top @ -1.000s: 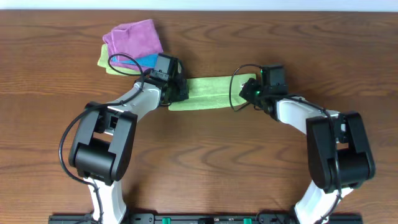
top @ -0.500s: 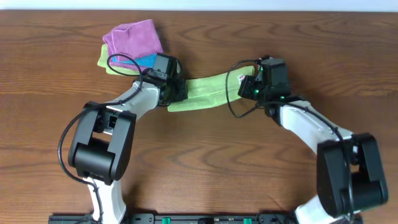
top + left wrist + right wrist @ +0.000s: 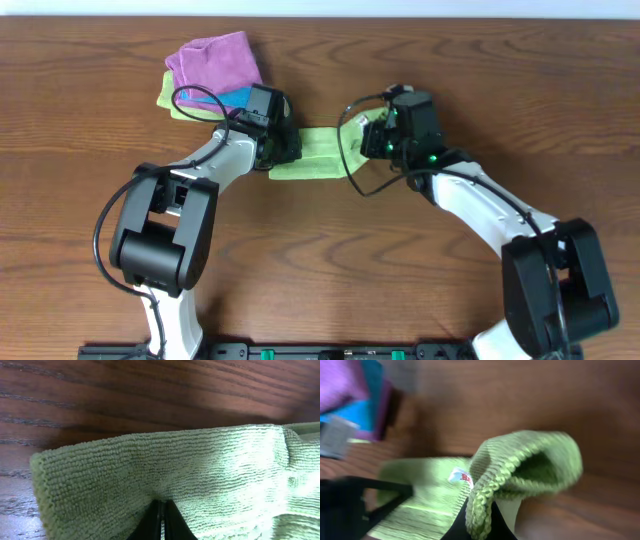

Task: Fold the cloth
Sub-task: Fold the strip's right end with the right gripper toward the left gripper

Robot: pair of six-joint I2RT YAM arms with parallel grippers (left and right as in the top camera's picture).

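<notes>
Two jaws: left, right both clenched on green cloth [image 3: 315, 160]
Surface [image 3: 330, 280]: dark wood grain
Tag [image 3: 461, 476]: white, red print unreadable

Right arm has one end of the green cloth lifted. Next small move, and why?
Probably move the right gripper leftward and lower its end onto the end the left gripper holds. Both grippers are shut on the green cloth; the right end is lifted and curled over, not yet lying on the left half.
</notes>
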